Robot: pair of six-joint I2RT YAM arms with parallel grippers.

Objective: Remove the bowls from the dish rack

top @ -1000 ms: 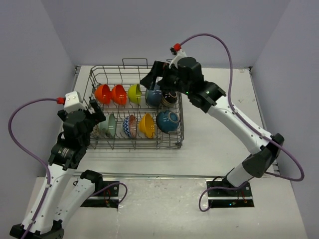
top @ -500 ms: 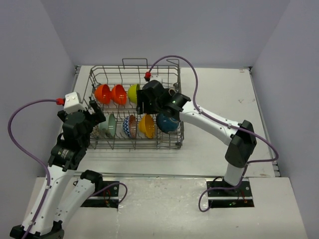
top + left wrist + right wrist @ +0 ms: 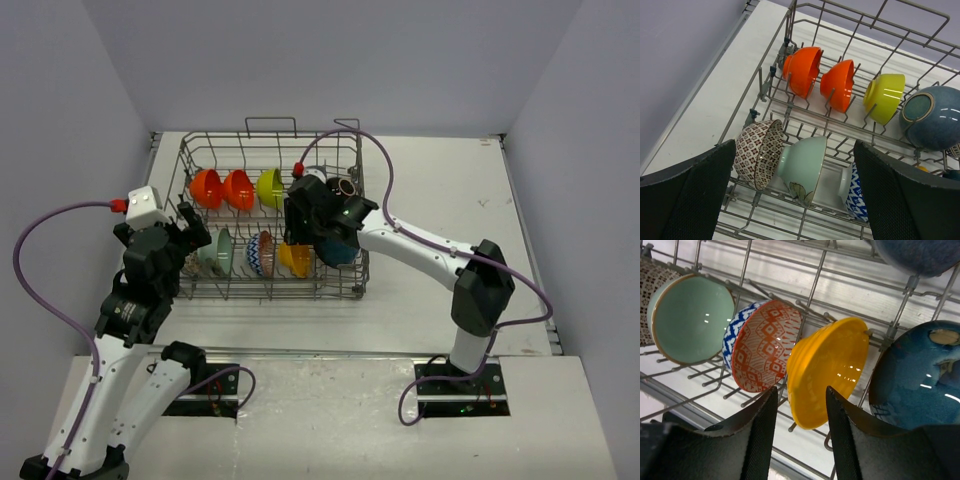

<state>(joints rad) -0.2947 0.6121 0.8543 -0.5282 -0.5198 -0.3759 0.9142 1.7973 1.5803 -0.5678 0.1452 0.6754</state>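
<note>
- Since a second ago, the right arm has swung down from the far right corner of the dish rack (image 3: 270, 290) into its near row. The left arm has stayed put.
- The right gripper (image 3: 801, 392) is partly closed, with one finger on each side of the yellow bowl's (image 3: 830, 370) lower rim. I cannot tell whether it has a firm grip yet.
- The left gripper (image 3: 795, 145) is spread wide and empty. It hovers over the rack's near left end, above the pale green bowl (image 3: 802, 165).
- The bowls all stand on edge between the rack's wire prongs, in a far row and a near row.
- Slip risk: the yellow bowl is glossy and held only by its thin wall, so a weak pinch could drop it back onto the wires.
- Knock risk: the red-and-blue patterned bowl (image 3: 765, 347) sits just beside the left finger, and the dark blue bowl (image 3: 915, 375) crowds the other side. A tilted lift would probably bump one of them.
- Snag risk: prongs rise right by the fingertips, and the purple cable (image 3: 375, 170) loops over the rack's far right corner.
- Room: it is open straight above, so that looks the safest way out. The bare table (image 3: 450, 180) to the right of the rack is the widest place to set a bowl down, and the strip on the left is narrow.
</note>
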